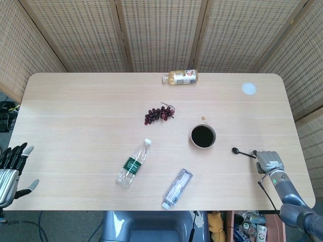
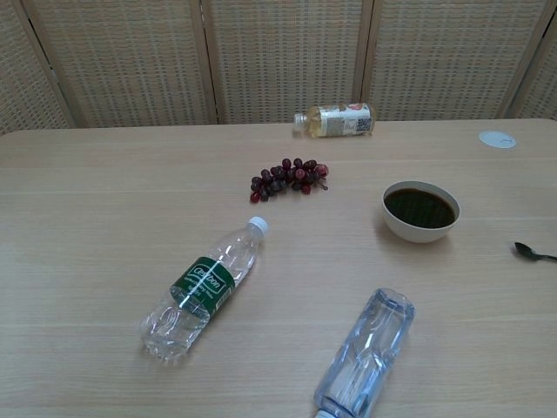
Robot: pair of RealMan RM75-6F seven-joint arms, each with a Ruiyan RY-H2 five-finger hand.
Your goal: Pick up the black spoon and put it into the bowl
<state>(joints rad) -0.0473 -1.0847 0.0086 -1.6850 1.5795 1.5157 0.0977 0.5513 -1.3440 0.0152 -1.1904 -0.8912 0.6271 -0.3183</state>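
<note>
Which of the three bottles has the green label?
The clear water bottle with the white cap, left of the unlabelled clear bottle. The far bottle holds yellowish liquid.

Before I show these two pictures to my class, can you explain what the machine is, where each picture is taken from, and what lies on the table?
This is a two-armed robot with human-like hands, steered by a person. One picture looks down from its head, the other looks forward from its chest.

On the pale wooden table lie a white bowl with a dark inside, a bunch of dark red grapes, a clear water bottle with a green label, a clear bottle without a label, a small bottle of yellowish drink and a white disc.

The right hand is at the handle end of the thin black spoon; whether it grips it is unclear. The left hand holds nothing, fingers apart.
</note>
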